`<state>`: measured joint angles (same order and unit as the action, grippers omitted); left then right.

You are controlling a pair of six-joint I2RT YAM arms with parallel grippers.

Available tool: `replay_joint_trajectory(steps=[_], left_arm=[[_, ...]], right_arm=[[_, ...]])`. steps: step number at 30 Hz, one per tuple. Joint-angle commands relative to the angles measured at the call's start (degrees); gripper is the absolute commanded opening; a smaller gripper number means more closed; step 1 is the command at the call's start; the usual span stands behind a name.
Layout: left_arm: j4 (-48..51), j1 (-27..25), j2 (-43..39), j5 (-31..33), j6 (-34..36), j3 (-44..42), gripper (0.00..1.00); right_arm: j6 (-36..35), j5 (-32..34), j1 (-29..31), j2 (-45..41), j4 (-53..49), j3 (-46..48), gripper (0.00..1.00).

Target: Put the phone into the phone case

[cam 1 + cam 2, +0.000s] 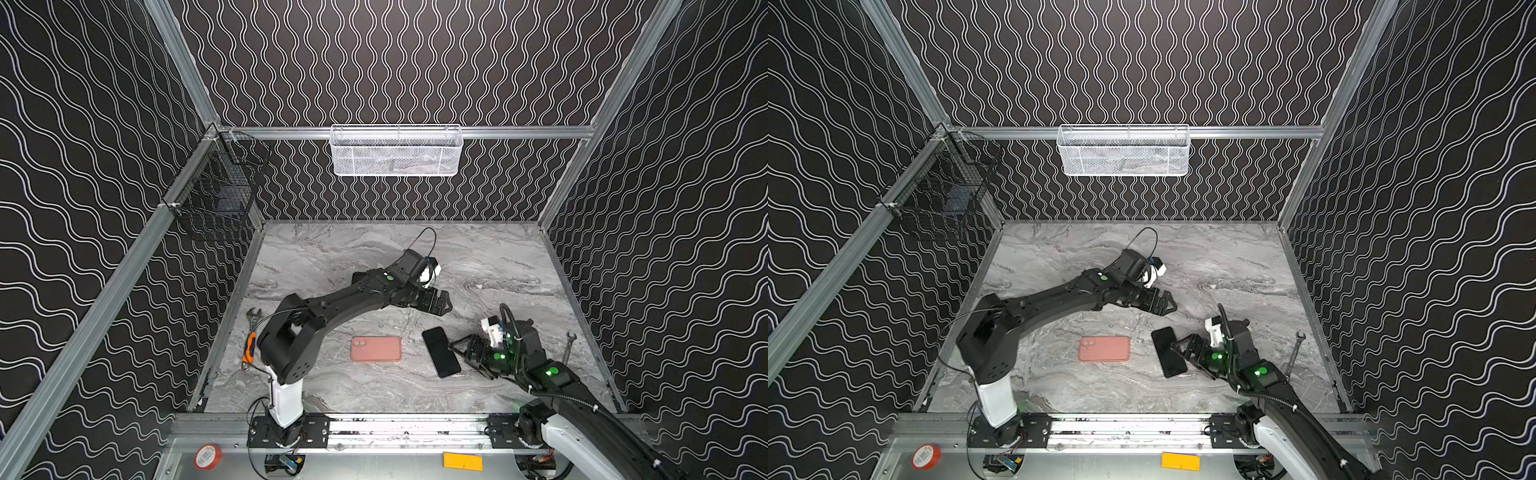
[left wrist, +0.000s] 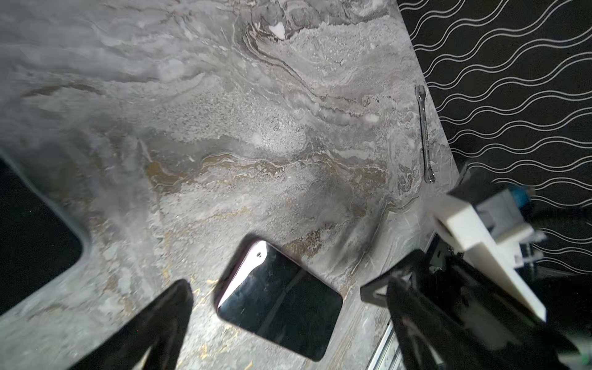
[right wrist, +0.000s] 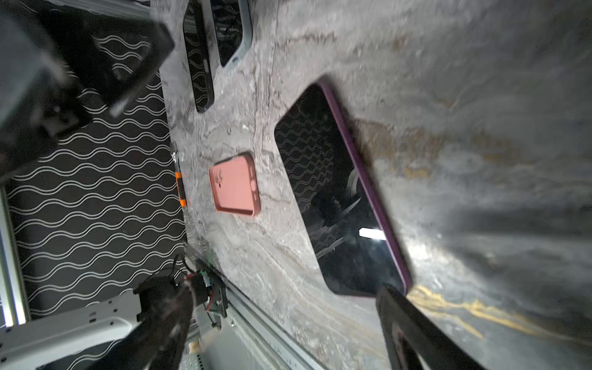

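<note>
The black phone (image 1: pixel 441 351) (image 1: pixel 1168 351) lies screen up on the marble table, right of centre; both wrist views show it (image 2: pixel 278 301) (image 3: pixel 339 198). The pink phone case (image 1: pixel 376 349) (image 1: pixel 1104 348) (image 3: pixel 235 185) lies flat a short way to its left, apart from it. My right gripper (image 1: pixel 467 359) (image 1: pixel 1192 359) (image 3: pixel 288 307) is open and hovers above the phone's right long edge, not touching it. My left gripper (image 1: pixel 440 301) (image 1: pixel 1163 302) (image 2: pixel 288 298) hovers open behind the phone, holding nothing.
An orange-handled adjustable wrench (image 1: pixel 249 345) lies by the left wall. A slim spanner (image 1: pixel 568 349) (image 2: pixel 424 134) lies by the right wall. A white mesh basket (image 1: pixel 397 149) and a black wire basket (image 1: pixel 216 187) hang on the walls. The metal front rail (image 1: pixel 395 428) borders the table.
</note>
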<state>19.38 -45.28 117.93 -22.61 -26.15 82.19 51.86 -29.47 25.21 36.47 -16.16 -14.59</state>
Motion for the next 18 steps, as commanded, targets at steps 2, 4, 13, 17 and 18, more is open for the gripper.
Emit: replay_joint_trajectory(steps=[2,4,13,17,18], left_arm=[[0.0,0.1,3.4,-4.7,0.8,2.1,0.98],[0.6,0.0,5.1,-5.0,0.6,2.5,0.98],[2.0,-1.4,10.8,-6.2,-2.0,3.0,0.98],[1.7,-1.7,11.1,-6.6,-2.1,2.2,0.98],[1.5,-1.7,11.0,-6.6,-2.2,1.6,0.98]], right_arm=[[8.0,2.6,7.2,-2.8,1.0,3.3,0.92],[10.1,4.0,10.8,-2.1,3.6,4.6,0.93],[9.1,5.4,14.6,8.1,11.6,4.8,0.93],[8.6,7.9,14.5,8.8,11.7,4.3,0.94],[8.5,9.1,14.5,8.9,11.4,4.1,0.94]])
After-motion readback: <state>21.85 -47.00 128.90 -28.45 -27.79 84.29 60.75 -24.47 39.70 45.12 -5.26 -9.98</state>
